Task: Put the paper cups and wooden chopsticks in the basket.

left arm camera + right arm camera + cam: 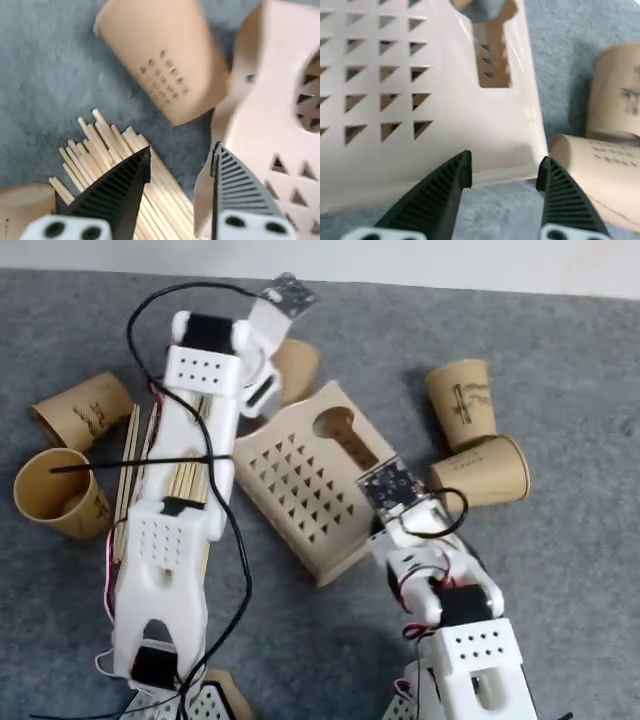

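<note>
Left pincer (180, 156), jaws apart, over the wooden chopsticks (97, 145); right pincer (505, 167), also apart, at the tipped basket (470, 112), probably to right it.

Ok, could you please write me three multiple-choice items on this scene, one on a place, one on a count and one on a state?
1. Where do the wooden chopsticks lie relative to the basket? A) inside it B) outside it, on the carpet beneath the left arm C) on top of it
2. How many paper cups lie on the right arm's side of the basket? A) none B) two C) four
3. How are the right gripper's fingers? A) open, empty B) shut on a cup C) shut on chopsticks
Key: 1 B, they spread on the carpet under that arm; 2 B, two lie there; 3 A, a clear gap shows between them.
</note>
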Robot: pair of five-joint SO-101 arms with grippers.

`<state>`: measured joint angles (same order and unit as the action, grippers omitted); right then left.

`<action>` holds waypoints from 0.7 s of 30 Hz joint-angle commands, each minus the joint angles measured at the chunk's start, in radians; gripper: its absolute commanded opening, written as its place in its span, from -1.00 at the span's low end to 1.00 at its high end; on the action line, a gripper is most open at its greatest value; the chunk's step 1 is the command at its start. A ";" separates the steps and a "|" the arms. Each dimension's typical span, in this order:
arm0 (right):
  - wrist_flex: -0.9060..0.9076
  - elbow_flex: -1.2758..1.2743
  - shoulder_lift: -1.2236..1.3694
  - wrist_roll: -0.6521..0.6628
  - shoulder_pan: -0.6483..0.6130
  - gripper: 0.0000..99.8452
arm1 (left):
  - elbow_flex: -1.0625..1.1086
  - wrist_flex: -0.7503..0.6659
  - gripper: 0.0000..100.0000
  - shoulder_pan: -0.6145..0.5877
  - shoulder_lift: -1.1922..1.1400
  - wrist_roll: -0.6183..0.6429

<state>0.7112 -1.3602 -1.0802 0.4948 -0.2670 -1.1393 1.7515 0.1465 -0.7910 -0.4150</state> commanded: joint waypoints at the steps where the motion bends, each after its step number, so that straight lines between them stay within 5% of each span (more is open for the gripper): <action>1: 0.058 -0.122 0.013 0.089 0.145 -0.56 | 0.077 0.012 -0.56 0.107 0.108 0.005; 10: 0.054 -0.219 0.013 0.189 0.237 -0.56 | 0.163 0.009 -0.56 0.159 0.277 0.005; 21: 0.056 -0.231 0.013 0.255 0.394 -0.56 | 0.116 0.009 -0.56 0.015 0.409 0.005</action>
<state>0.7281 -1.5305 -1.0863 0.6790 0.0905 -0.9735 1.7607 0.1987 -0.4488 -0.4135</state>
